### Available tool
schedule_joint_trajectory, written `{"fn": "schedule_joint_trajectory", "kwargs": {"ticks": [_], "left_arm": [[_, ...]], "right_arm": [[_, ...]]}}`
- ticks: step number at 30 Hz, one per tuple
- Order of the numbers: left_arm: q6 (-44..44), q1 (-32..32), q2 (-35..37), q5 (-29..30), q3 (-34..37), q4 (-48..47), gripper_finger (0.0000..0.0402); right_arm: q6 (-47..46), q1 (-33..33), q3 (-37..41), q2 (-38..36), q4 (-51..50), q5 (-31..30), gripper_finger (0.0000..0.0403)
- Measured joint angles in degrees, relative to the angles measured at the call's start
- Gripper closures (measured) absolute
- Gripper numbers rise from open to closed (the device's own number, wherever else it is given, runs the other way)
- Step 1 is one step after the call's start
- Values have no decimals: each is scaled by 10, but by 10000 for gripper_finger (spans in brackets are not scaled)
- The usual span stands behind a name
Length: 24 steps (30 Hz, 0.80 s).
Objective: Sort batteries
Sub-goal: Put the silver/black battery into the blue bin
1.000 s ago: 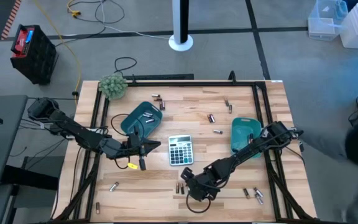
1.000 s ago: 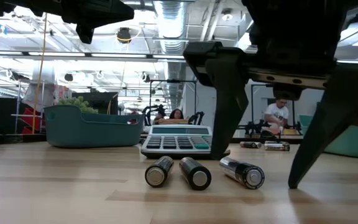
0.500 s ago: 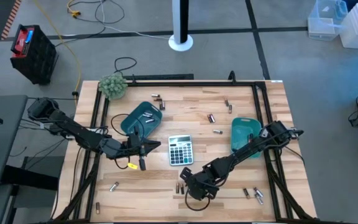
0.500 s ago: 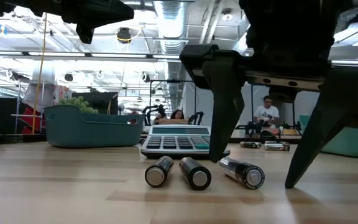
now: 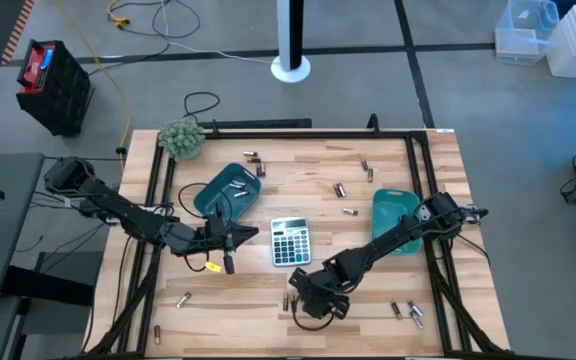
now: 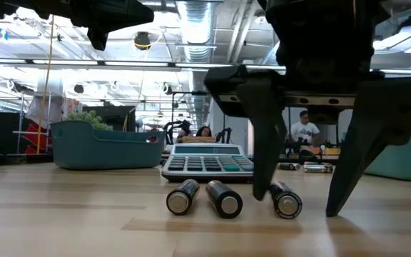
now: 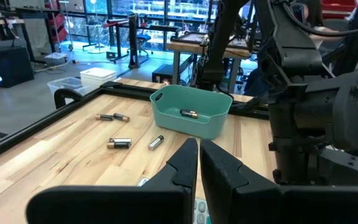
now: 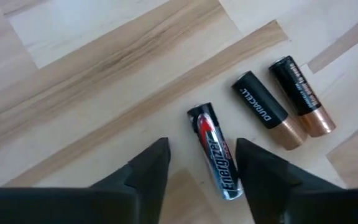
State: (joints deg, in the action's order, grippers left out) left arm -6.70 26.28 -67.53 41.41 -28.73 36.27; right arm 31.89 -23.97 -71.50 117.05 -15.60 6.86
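Right gripper point(image 5: 313, 300) stands at the 6 o'clock edge of the table point(image 5: 418, 160), fingers down either side of a silver-and-black battery point(image 8: 217, 155). Its jaws are apart with the right-hand finger against the cell; a gap shows only on the left side in the right wrist view.

Change noted: over the last second the jaws have narrowed from a wide spread. In the low view the near finger now stands hard beside the cell, which has swung to lie end-on to the camera. Judgement: a pick is in progress (not completed), so this cell is the next to be sorted.

Left gripper point(image 5: 226, 242) waits at 9 o'clock of the calculator point(image 5: 290, 240), fingers pressed together, holding nothing.

Count:
- Cells at the right gripper: three. One is the silver-and-black cell; two are copper-ended batteries point(image 8: 261, 109) lying side by side at its 2 o'clock in the wrist view, apart from it.
- Teal trays: two, one point(image 5: 228, 190) at 10 o'clock of the calculator and one point(image 5: 393, 215) at 3 o'clock.
- Cells seen in a tray: at least three, one point(image 7: 188, 113) in the 3 o'clock tray and two in the 10 o'clock tray.
- Loose cells elsewhere: roughly ten, scattered singly and in pairs; too small for an exact tally.
- Calculator: one. Potted plant point(image 5: 181, 137): one, at the 11 o'clock corner.

Most cells remain unsorted.
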Motion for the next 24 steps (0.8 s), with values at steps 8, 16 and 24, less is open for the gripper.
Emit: {"fn": "schedule_joint_trajectory", "kwargs": {"ticks": [8, 16, 24], "left_arm": [[0, 0, 0, 0, 0, 0, 388], [0, 0, 0, 0, 0, 0, 388], [0, 0, 0, 0, 0, 0, 388]], "right_arm": [[0, 0, 0, 0, -7, 3, 301], [-23, 1, 1, 0, -9, -7, 351], [-16, 1, 1, -10, -17, -10, 359]]}}
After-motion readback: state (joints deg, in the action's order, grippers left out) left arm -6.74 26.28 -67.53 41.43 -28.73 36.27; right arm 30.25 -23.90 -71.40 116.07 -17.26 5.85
